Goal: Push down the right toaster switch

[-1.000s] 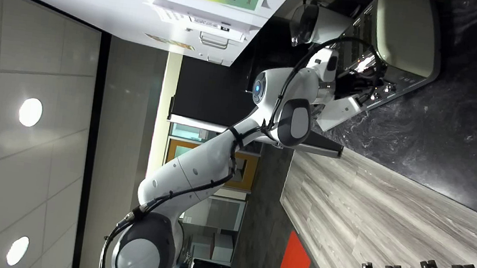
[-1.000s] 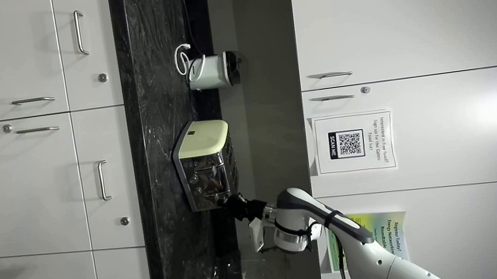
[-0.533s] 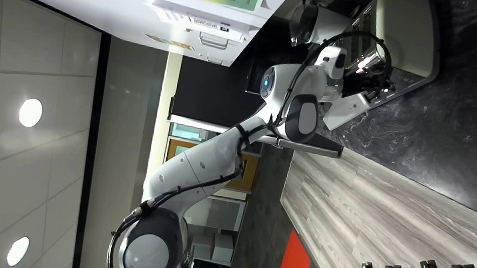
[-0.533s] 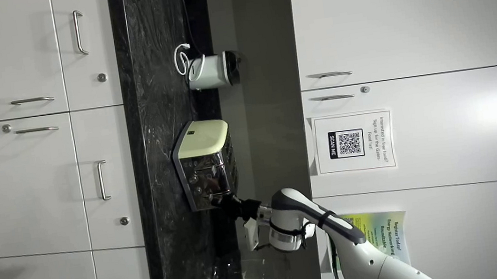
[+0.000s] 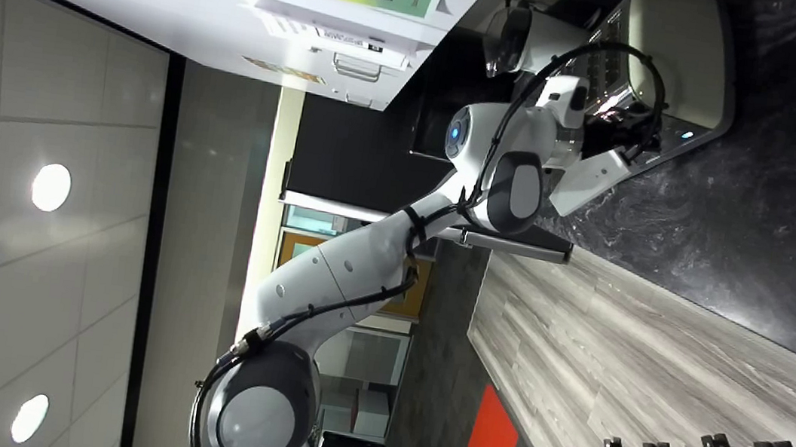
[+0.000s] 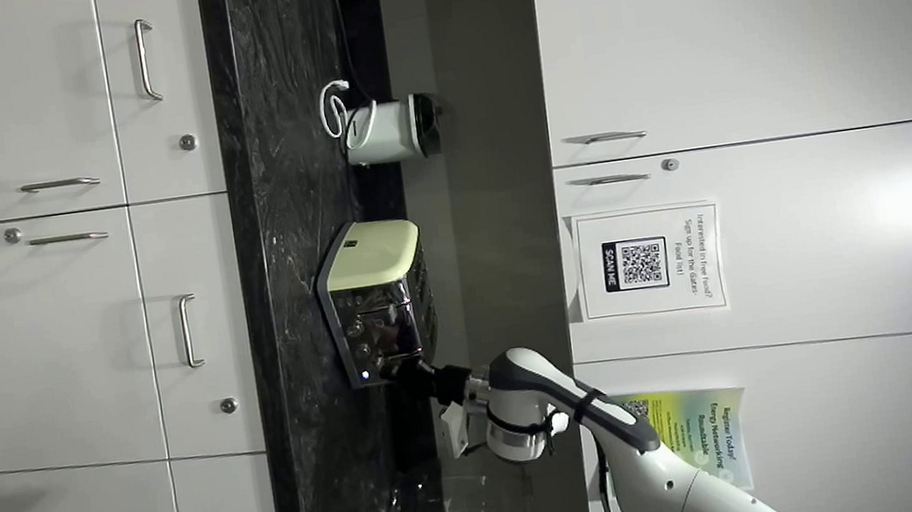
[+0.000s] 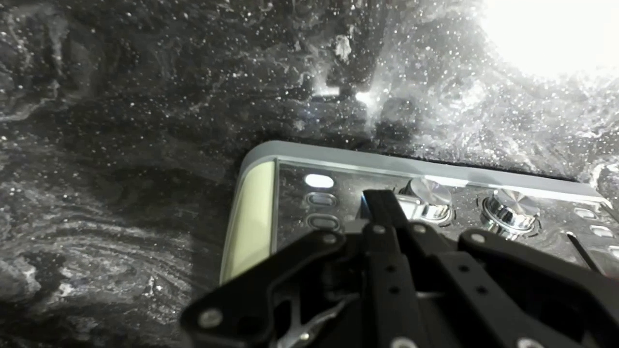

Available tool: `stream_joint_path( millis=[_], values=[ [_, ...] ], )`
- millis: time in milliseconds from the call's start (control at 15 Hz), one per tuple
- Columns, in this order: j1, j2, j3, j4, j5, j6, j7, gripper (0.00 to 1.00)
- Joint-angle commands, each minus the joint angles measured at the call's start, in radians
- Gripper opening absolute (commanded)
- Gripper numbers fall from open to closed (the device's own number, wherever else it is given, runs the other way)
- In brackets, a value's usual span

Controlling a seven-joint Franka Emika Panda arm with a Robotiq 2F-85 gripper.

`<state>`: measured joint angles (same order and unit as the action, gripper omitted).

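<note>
The toaster stands on the dark counter, with a cream side (image 5: 681, 53) and a shiny metal front (image 6: 377, 328); both exterior views are turned sideways. My gripper (image 6: 390, 372) is at the right end of that front. In the wrist view the gripper (image 7: 379, 193) has its black fingers together, nothing between them, with the tips close against the metal face, between the column of oval buttons and the right knob (image 7: 430, 193). The right switch is hidden behind the fingers. The end oval button (image 7: 319, 181) is lit white; the light also shows in both exterior views.
A second knob (image 7: 510, 205) sits beside the right one. A white kettle-like appliance (image 6: 387, 133) with a white cable (image 6: 333, 112) stands farther along the counter (image 6: 279, 50). A clear glass vessel (image 6: 489, 507) stands near the arm. Wall cabinets (image 6: 744, 33) hang above.
My gripper has moved down along the right end of the toaster's front. The white light on the toaster has come on within the last half second. The toaster has not visibly moved.
</note>
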<state>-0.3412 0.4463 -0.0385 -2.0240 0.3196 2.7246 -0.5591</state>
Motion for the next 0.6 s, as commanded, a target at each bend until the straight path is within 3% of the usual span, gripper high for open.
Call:
stream_joint_path(
  millis=[0, 267, 533],
  values=[
    [-0.007, 0.088, 0.015, 0.066, -0.055, 0.001, 0.046, 0.0],
    [0.008, 0.086, 0.004, 0.059, -0.113, 0.019, 0.098, 0.0],
    [-0.005, -0.072, 0.038, -0.083, -0.097, 0.114, 0.084, 0.0]
  ],
)
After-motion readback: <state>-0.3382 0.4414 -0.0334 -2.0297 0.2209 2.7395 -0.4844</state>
